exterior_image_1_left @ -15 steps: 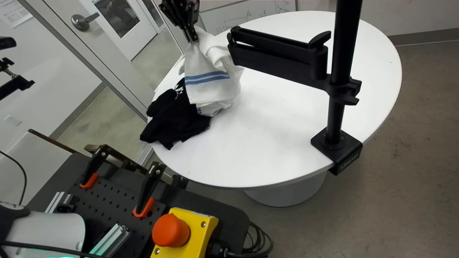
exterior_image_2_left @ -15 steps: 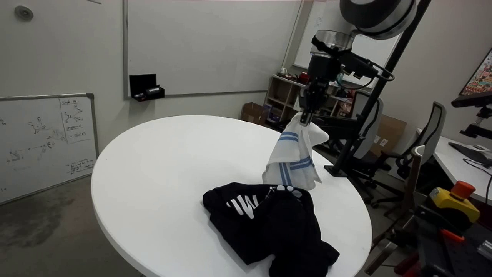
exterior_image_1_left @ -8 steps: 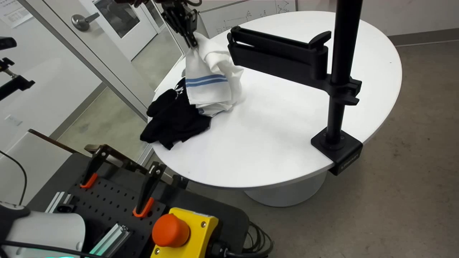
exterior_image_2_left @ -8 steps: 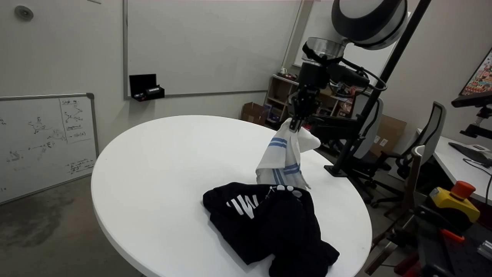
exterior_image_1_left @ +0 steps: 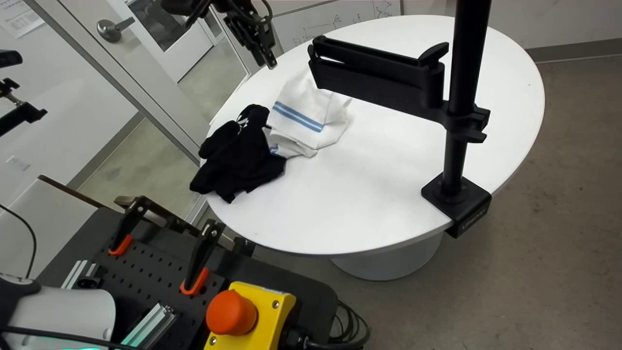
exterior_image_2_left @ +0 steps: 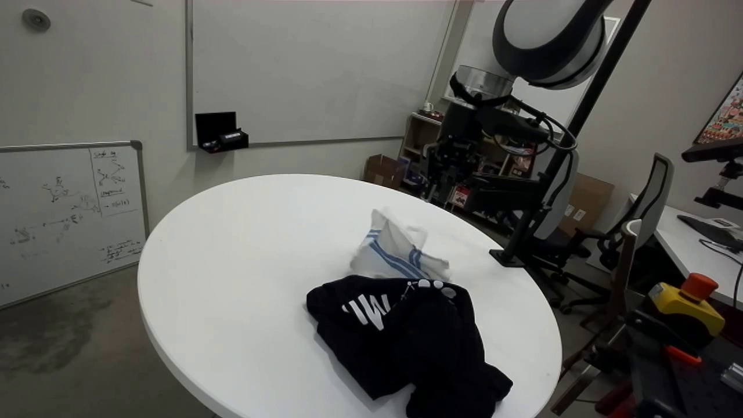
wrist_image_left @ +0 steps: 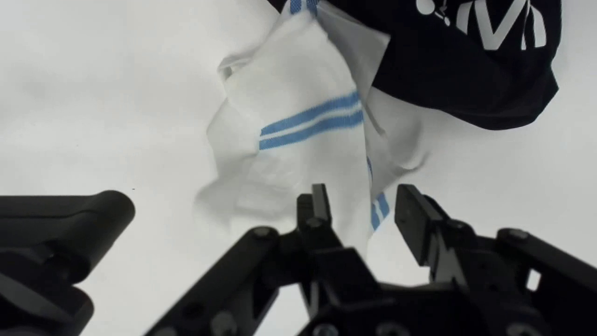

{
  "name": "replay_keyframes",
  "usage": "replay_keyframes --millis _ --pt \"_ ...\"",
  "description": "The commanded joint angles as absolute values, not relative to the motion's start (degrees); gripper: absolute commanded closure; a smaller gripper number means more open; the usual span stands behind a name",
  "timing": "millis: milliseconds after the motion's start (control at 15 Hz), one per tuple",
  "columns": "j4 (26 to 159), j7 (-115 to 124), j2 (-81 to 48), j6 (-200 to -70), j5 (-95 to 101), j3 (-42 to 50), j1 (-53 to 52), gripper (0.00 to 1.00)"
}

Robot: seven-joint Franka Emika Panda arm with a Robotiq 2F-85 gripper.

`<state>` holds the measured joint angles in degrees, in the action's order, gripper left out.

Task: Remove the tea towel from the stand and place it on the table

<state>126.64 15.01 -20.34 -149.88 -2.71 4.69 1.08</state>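
Holds the arm (exterior_image_2_left: 540,35) raised and bent, with the gripper (wrist_image_left: 363,205) pointed almost straight down above the table (exterior_image_2_left: 244,249) and its fingers (wrist_image_left: 313,212) spread apart. Has the striped towel (exterior_image_1_left: 308,107) lying crumpled on the table, clear of the gripper.

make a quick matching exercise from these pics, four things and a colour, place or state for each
Things
1. tea towel
2. garment
3. hand
4. round button

Descriptions
a. orange-red, on a yellow box
b. open, holding nothing
c. white with blue stripes
d. black with white print

Pairs: 1-c, 2-d, 3-b, 4-a
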Motion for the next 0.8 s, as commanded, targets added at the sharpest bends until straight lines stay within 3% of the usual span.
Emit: replay_keyframes --millis 0,200,267,733 --pt "126.96 17.46 -20.34 -151.52 -2.07 5.94 0.07 0.24" --pt "127.81 16.7 -18.83 -150.73 -3.13 5.74 0.77 0.03" --pt "128.05 16.36 -18.24 -150.37 -3.66 5.62 1.07 0.0" --pt "130.12 12.98 -8.41 -140.78 -10.02 4.7 4.1 0.0"
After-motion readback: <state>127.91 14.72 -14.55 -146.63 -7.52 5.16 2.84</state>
